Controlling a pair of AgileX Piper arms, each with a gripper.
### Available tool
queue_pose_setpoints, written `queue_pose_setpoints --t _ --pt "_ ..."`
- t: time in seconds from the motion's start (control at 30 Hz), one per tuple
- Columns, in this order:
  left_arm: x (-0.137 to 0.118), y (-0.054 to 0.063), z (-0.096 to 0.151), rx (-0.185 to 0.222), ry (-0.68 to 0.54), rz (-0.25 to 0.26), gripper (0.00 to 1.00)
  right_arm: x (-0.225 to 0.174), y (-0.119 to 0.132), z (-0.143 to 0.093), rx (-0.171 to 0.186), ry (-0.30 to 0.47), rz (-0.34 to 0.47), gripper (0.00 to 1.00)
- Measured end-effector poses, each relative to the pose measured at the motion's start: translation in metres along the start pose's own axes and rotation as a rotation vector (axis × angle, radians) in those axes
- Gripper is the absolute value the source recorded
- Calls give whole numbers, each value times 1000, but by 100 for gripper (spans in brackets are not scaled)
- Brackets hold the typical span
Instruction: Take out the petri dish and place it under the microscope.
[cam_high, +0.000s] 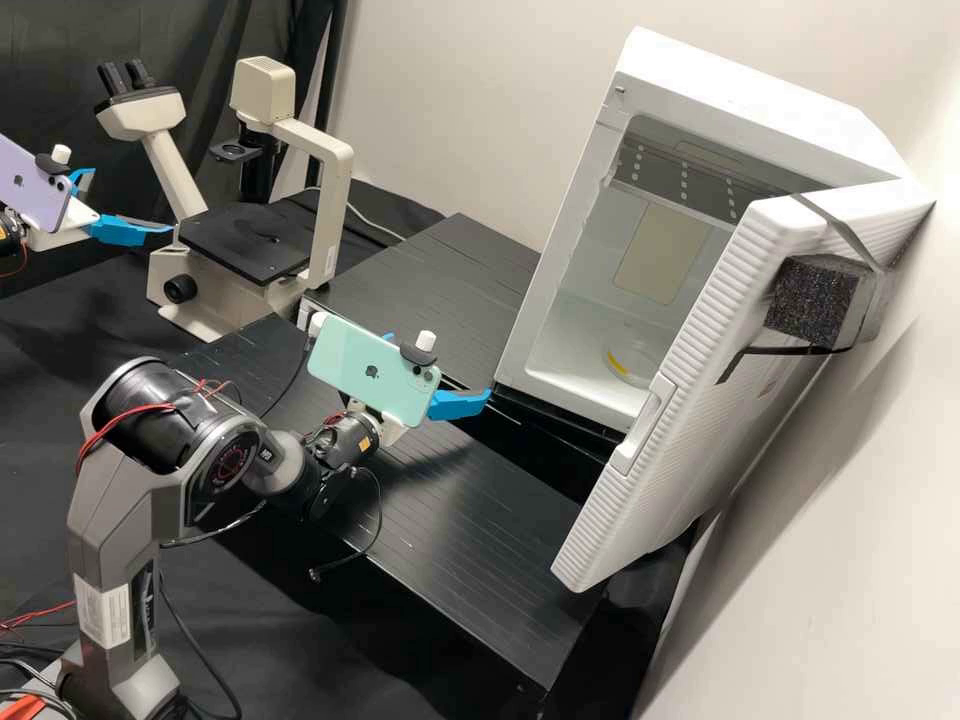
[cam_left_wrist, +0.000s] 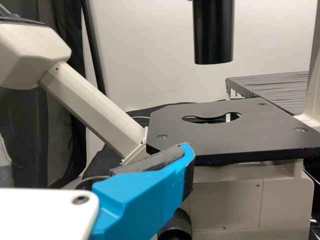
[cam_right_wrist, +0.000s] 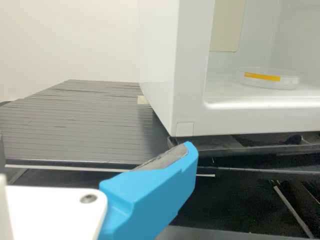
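My right end effector (cam_right_wrist: 95, 147) is sitting open. I am planning to clear the chamber lip (cam_right_wrist: 260, 106) and lift the petri dish (cam_right_wrist: 270, 81) level.

High view: moderate, diffuse light, seemingly from overhead; top of white incubator (cam_high: 740, 85) bright, open door (cam_high: 700, 380) throwing soft grey shadow on pale wall (cam_high: 450, 100). Muted glare on black board (cam_high: 480, 520); curtain (cam_high: 200, 35) and cloth (cam_high: 330, 640) near-black, folds faint. Left wrist view: wall softly lit, subdued sheen on microscope stage (cam_left_wrist: 235, 132), black tube (cam_left_wrist: 214, 30) deep in tone. Right wrist view: brightest; wall and incubator close to washed out, board darker beside incubator, space beneath sinking into black.
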Motion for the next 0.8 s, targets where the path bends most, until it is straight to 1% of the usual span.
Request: queue_pose_setpoints --t 0.3,0.37,0.43,0.6,0.63,0.67,0.7,0.8 --pt "0 0 0 0 0 0 100 0 1 0 -1 7 7 100" --pt "0 0 0 0 0 0 100 -3 1 3 -12 13 9 100" --pt "0 0 0 0 0 0 100 -9 4 9 -15 17 16 100" --pt "0 0 0 0 0 0 100 -25 22 32 23 4 77 100" --pt "0 0 0 0 0 0 100 -28 31 39 36 -2 108 100" --pt "0 0 0 0 0 0 100 -29 33 40 41 1 117 100" --pt "0 0 0 0 0 0 100 -32 42 47 47 -10 150 100" --pt "0 0 0 0 0 0 100 -38 58 58 66 -16 214 100"
